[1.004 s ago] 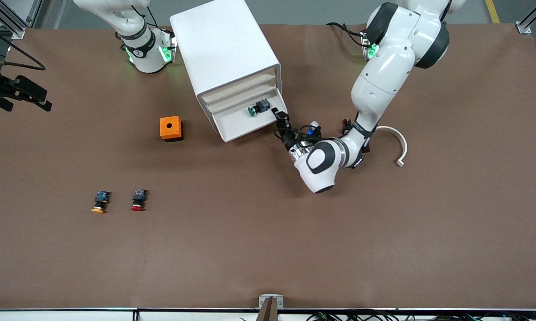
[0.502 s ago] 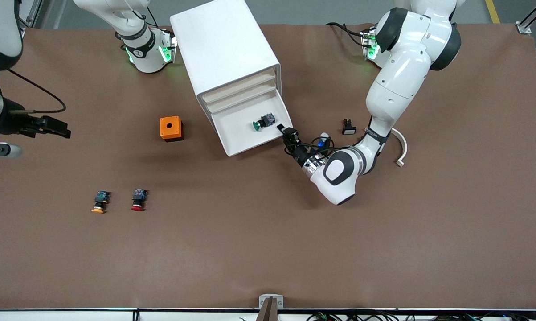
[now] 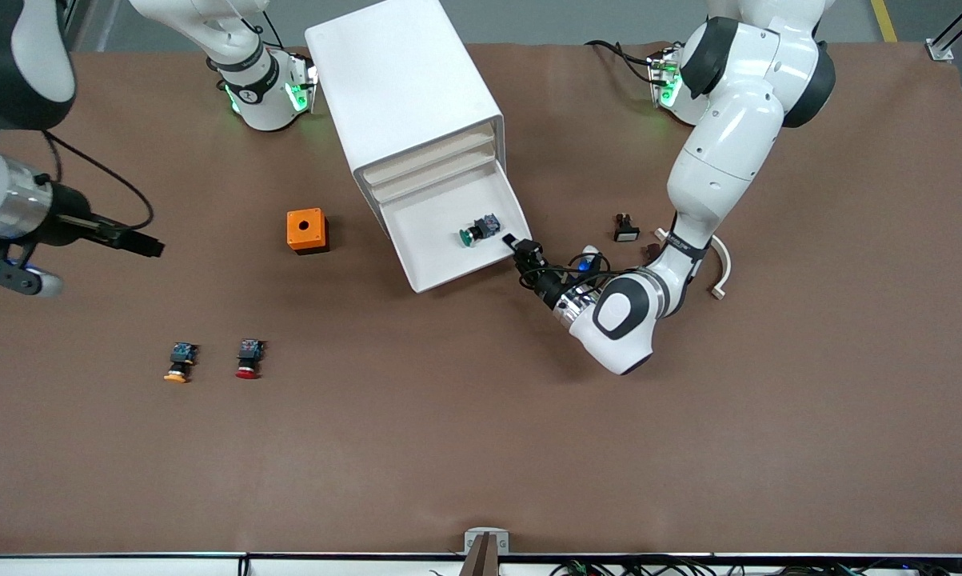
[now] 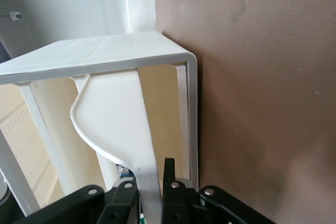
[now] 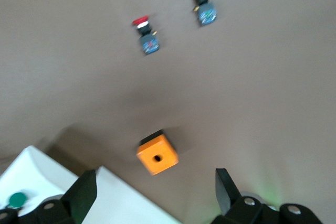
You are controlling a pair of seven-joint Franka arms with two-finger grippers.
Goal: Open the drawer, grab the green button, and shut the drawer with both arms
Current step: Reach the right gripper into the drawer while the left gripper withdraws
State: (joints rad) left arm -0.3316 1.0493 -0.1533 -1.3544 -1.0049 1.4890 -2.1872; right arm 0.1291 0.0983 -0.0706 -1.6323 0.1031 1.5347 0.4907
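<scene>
The white cabinet (image 3: 405, 96) stands at the middle of the table, its bottom drawer (image 3: 441, 252) pulled out. The green-capped button (image 3: 478, 230) lies in the drawer, near the left arm's side of it; it also shows in the right wrist view (image 5: 17, 199). My left gripper (image 3: 516, 246) is shut on the drawer's front lip (image 4: 149, 182), one finger (image 4: 169, 169) on either side of the white edge. My right gripper (image 3: 143, 246) is open and empty over the bare table, between the right arm's end and the orange box; its fingers (image 5: 223, 182) stand wide apart.
An orange box (image 3: 307, 230) with a hole sits beside the cabinet. A yellow-capped button (image 3: 178, 362) and a red-capped button (image 3: 248, 358) lie nearer the front camera. A small black-and-white part (image 3: 625, 229) and a white curved piece (image 3: 720, 264) lie by the left arm.
My left gripper has pulled the drawer farther out toward the front camera, carrying the green button along. My right arm has swung into view and moved toward the cabinet.
</scene>
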